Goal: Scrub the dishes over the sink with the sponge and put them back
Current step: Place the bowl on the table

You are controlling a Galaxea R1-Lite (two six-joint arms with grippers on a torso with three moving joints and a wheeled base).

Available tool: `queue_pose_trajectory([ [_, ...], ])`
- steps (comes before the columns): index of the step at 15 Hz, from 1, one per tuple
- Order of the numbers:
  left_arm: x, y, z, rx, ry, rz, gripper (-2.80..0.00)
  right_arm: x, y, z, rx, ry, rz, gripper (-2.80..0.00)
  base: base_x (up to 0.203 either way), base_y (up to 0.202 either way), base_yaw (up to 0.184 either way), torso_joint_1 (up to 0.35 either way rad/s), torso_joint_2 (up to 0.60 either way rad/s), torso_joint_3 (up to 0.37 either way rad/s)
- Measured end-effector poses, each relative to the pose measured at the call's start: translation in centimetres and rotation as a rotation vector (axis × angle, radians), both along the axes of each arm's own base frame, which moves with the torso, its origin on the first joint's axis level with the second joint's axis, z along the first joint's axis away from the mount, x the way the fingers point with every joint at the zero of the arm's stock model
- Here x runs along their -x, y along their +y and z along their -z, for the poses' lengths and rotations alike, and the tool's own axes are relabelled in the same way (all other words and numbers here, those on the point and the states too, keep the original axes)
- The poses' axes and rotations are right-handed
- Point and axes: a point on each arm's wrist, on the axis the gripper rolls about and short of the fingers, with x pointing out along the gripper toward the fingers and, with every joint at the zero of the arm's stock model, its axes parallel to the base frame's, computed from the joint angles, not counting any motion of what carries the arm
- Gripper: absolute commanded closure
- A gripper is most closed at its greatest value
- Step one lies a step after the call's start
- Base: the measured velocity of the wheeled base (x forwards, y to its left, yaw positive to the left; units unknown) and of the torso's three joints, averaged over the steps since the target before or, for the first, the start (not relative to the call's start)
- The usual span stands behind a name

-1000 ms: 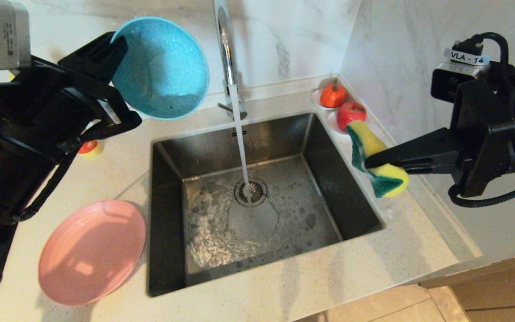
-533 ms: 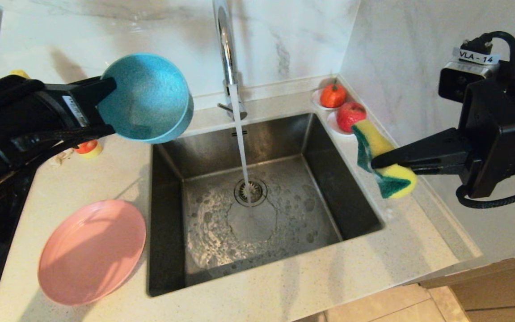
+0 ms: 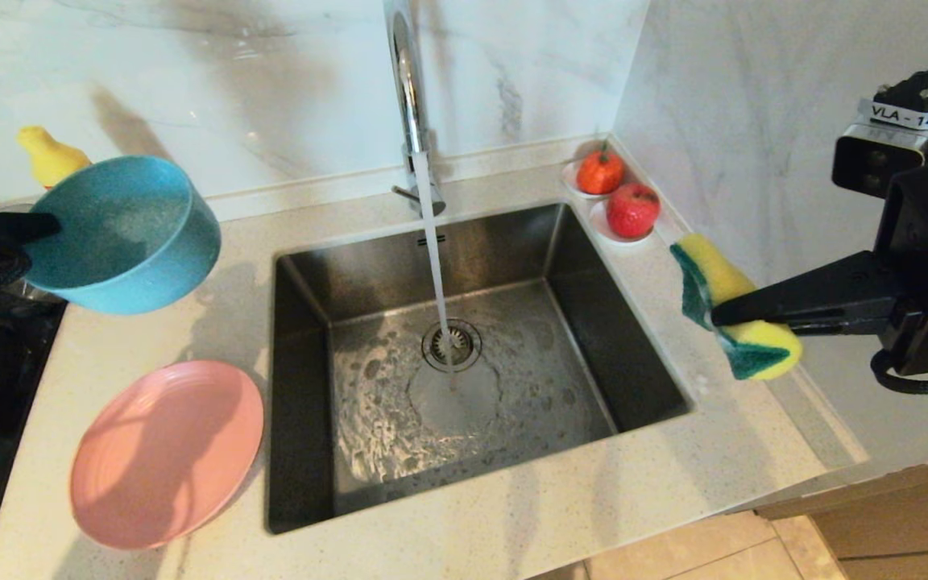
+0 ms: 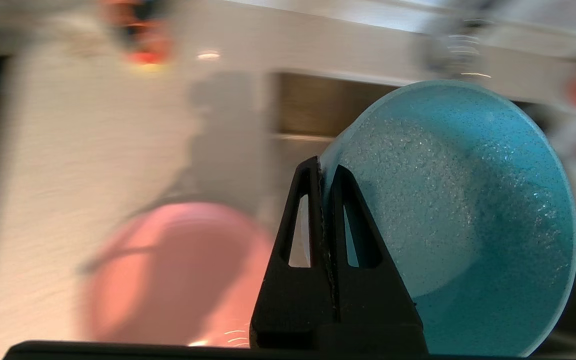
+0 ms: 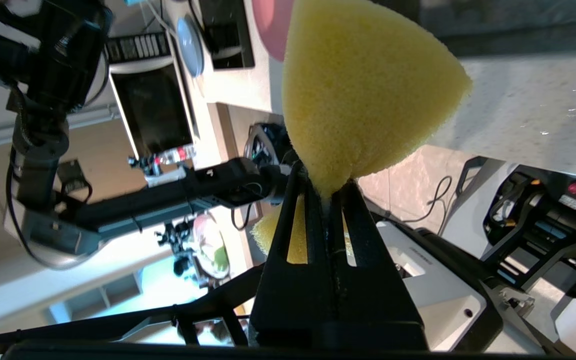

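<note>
- your left gripper (image 4: 324,172), clenched on the rim of the teal bowl (image 3: 122,234), has swung it away from the tap (image 3: 408,97) to the counter's far left, mouth up: judged, scrubbing is done and it goes back.
- your right gripper (image 3: 718,316) has drawn back, pinching the sponge (image 3: 734,306) over the counter right of the sink (image 3: 464,362).
- pink plate (image 3: 166,451) lies near below; the bowl moves on left, toward the black hob at the counter's left edge.
</note>
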Motion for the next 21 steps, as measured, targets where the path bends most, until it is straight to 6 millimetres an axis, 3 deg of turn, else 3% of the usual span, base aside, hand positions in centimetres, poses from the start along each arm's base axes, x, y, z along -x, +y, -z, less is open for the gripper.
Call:
queue_pose_trajectory([
  [9, -2.7, 8.6, 2.6, -0.084, 0.14, -0.395, 0.0, -0.8, -1.4, 0.7, 0.023, -0.002, 0.069, 0.0, 0.0, 0.0, 0.0, 0.0, 0.0, 0.0],
  [15, -5.6, 16.4, 7.3, -0.033, 0.203, -0.553, 0.0, -2.1, -1.0, 1.5, 0.04, 0.015, 0.062, 0.0, 0.0, 0.0, 0.0, 0.0, 0.0, 0.0],
  [18, -5.7, 20.3, 9.2, -0.011, 0.197, -0.614, 0.0, -2.4, -0.9, 1.8, 0.05, 0.015, 0.053, 0.0, 0.0, 0.0, 0.0, 0.0, 0.0, 0.0],
  [21, -5.3, 22.6, 10.7, 0.009, 0.211, -0.645, 0.0, -2.5, -0.8, 1.9, 0.052, 0.019, 0.053, 0.0, 0.0, 0.0, 0.0, 0.0, 0.0, 0.0],
])
